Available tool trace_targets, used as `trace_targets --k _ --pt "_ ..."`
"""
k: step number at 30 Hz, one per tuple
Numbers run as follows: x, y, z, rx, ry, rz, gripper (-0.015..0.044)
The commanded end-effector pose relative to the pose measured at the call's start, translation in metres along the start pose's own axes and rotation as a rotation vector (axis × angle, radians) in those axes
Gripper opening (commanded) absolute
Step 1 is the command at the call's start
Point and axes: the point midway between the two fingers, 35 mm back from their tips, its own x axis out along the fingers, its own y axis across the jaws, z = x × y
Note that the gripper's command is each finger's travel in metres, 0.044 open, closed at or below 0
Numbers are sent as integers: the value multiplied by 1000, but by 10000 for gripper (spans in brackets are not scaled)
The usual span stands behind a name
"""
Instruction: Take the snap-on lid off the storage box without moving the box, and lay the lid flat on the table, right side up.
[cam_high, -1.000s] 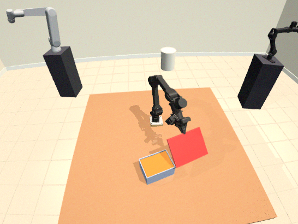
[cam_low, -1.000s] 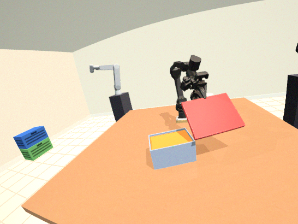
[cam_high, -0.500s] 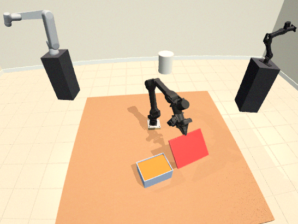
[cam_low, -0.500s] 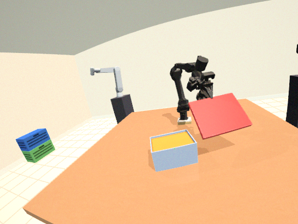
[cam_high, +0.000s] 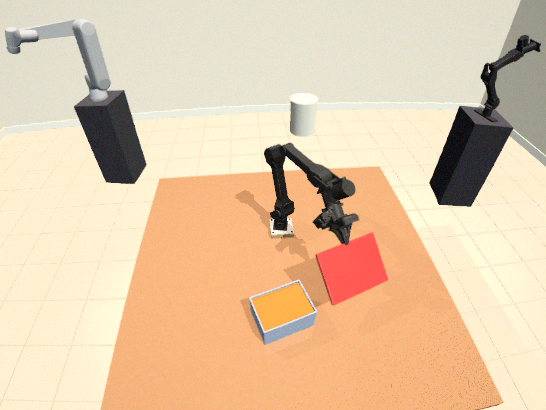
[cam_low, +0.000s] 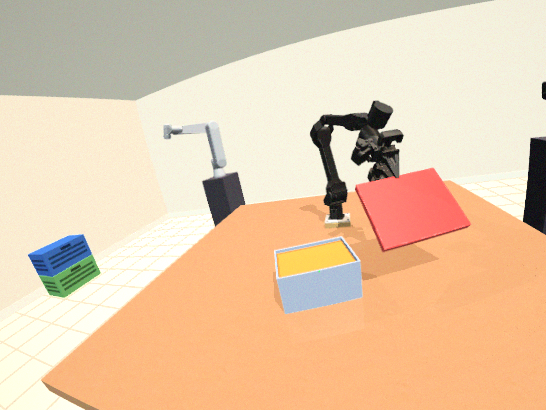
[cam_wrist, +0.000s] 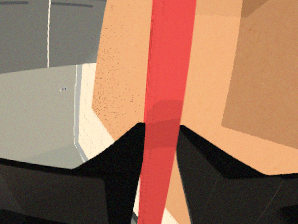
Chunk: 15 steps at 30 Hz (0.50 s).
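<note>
The red lid (cam_high: 353, 270) (cam_low: 413, 209) (cam_wrist: 170, 55) hangs in the air, tilted, with its broad face toward the top and exterior views. My gripper (cam_high: 346, 242) (cam_low: 398, 176) (cam_wrist: 160, 130) is shut on the lid's edge farthest from those cameras; the wrist view shows the lid edge-on between both fingertips. The storage box (cam_high: 291, 330) (cam_low: 322, 292) is light blue, open at the top and upright on the table, with an orange surface inside. The lid is apart from the box, to its right in the top and exterior views. The lid's underside is hidden in the top and exterior views.
The orange-brown table (cam_high: 190, 300) (cam_low: 210, 340) carries the arm's base (cam_high: 282, 228) (cam_low: 337, 220) behind the box. Off the table stand a white cylinder (cam_high: 303, 116), two black pedestals (cam_high: 112, 142) (cam_high: 467, 160) bearing other arms, and stacked blue and green crates (cam_low: 62, 254) (cam_low: 72, 277).
</note>
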Motion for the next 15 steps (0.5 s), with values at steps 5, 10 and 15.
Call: trace_targets --k 5,10,15 --pt "-2 1 -17 5 -1 7 0" --pt "-3 0 -27 6 -1 7 0" --pt "-4 0 -37 6 0 6 0"
